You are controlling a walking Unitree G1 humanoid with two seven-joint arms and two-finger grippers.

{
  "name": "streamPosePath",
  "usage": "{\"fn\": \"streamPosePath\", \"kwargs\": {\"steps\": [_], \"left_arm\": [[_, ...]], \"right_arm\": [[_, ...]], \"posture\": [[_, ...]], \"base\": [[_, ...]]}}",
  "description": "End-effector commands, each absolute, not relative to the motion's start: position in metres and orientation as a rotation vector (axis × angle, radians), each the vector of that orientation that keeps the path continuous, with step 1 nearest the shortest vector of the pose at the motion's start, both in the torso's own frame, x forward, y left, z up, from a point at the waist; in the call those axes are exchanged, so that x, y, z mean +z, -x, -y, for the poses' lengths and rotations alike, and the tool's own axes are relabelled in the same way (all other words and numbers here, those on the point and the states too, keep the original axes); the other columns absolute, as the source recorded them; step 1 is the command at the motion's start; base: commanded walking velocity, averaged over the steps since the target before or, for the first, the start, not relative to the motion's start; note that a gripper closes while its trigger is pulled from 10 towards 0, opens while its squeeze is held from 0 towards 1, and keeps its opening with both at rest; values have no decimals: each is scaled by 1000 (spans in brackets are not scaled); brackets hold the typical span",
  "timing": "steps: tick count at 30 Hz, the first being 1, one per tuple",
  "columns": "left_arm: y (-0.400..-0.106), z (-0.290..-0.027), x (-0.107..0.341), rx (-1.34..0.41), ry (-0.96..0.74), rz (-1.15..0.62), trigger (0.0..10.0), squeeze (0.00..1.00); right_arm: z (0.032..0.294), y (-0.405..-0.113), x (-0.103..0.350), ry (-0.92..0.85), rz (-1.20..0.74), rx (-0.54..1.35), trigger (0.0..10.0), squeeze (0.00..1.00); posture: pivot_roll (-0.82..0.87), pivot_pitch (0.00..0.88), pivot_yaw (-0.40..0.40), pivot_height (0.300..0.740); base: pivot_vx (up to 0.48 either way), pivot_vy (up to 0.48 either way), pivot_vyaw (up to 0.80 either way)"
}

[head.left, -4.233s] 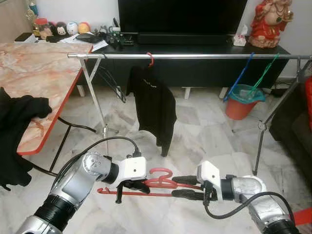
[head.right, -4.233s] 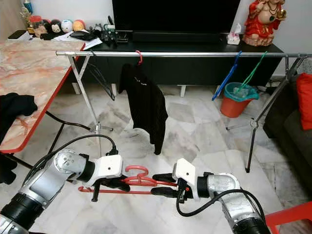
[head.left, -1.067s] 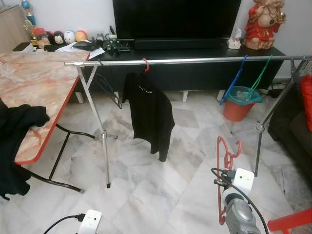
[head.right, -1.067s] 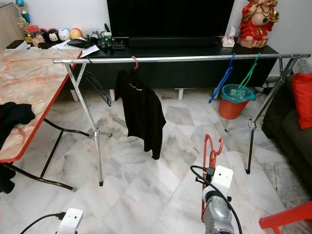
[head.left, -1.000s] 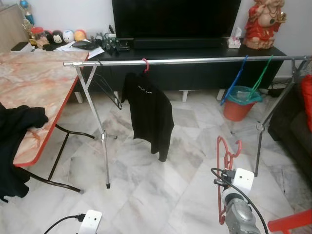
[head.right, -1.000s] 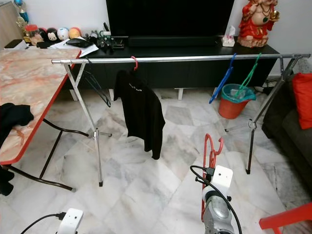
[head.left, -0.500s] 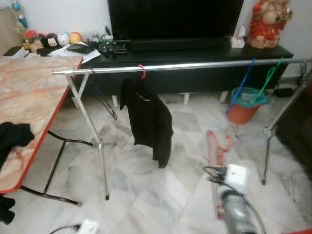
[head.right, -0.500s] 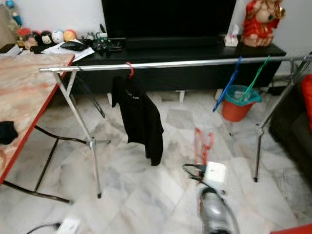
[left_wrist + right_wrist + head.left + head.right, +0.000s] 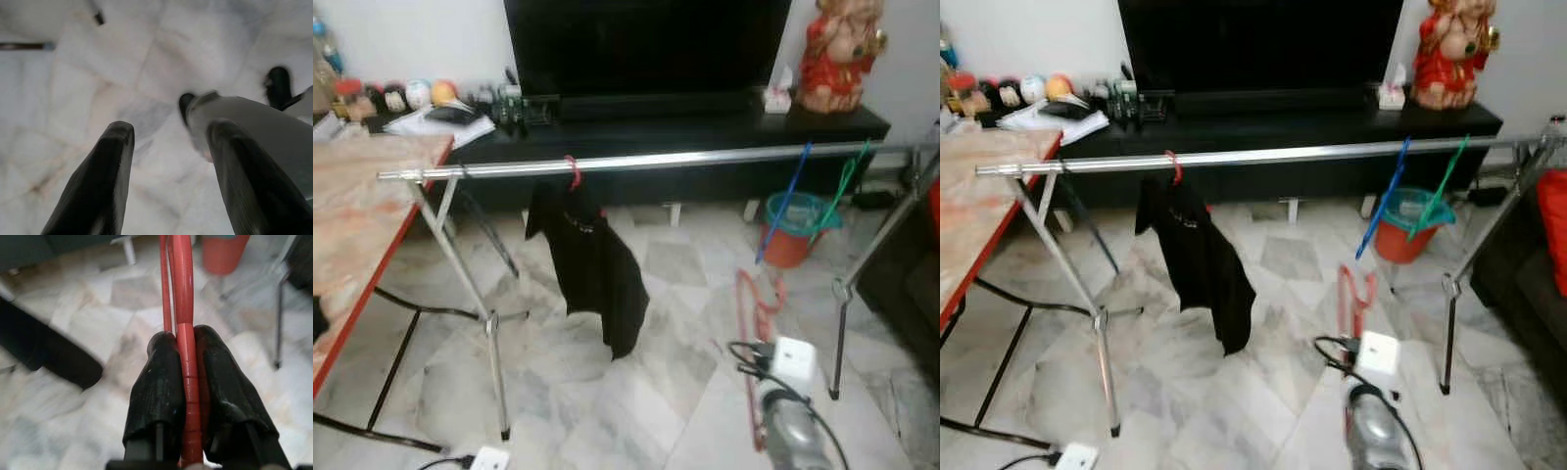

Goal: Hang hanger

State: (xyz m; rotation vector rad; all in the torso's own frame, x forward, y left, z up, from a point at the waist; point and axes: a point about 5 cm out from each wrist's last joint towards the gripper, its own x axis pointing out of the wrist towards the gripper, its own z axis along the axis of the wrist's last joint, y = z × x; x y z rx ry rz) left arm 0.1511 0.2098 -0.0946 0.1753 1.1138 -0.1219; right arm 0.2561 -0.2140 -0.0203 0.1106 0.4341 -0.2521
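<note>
One red hanger (image 9: pixel 182 308), clamped upright in the right gripper (image 9: pixel 188 382), points up toward the rail (image 9: pixel 705 157) ahead; left gripper (image 9: pixel 168 161) hangs open.

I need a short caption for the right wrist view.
Two black fingers of the right gripper clamp a red plastic hanger above marble floor.

The right gripper (image 9: pixel 186 382) is held forward on the right, fingers clamped tight. The left gripper (image 9: pixel 168 142) hangs low on the left, fingers spread.
</note>
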Motion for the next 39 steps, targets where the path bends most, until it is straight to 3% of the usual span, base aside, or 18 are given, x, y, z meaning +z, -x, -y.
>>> {"fn": "streamPosePath", "kwargs": {"steps": [1, 8, 16, 29, 39], "left_arm": [[-149, -221, -93, -106, -200, -1124, 10000, 0], [-150, -220, -93, -108, -197, -1120, 10000, 0], [-156, -197, -95, -144, -184, -1109, 10000, 0], [-159, -198, -94, -148, -199, -1098, 10000, 0], [-160, -197, -93, -172, -223, -1097, 10000, 0]], "right_arm": [[201, -267, -13, -124, -402, -209, 10000, 0], [197, -270, -11, -84, -399, -148, 10000, 0], [197, -269, -14, -108, -432, -164, 10000, 0], [200, -274, -6, -91, -359, -184, 10000, 0], [200, -264, -4, -47, -281, -209, 10000, 0]], "posture": [[-125, 0, -27, 740], [-128, 0, -27, 740], [-127, 0, -28, 740], [-126, 0, -30, 740], [-127, 0, -29, 740]], "base": [[330, 0, 0], [330, 0, 81], [330, 0, 200], [315, 0, 0], [0, 0, 0]]}}
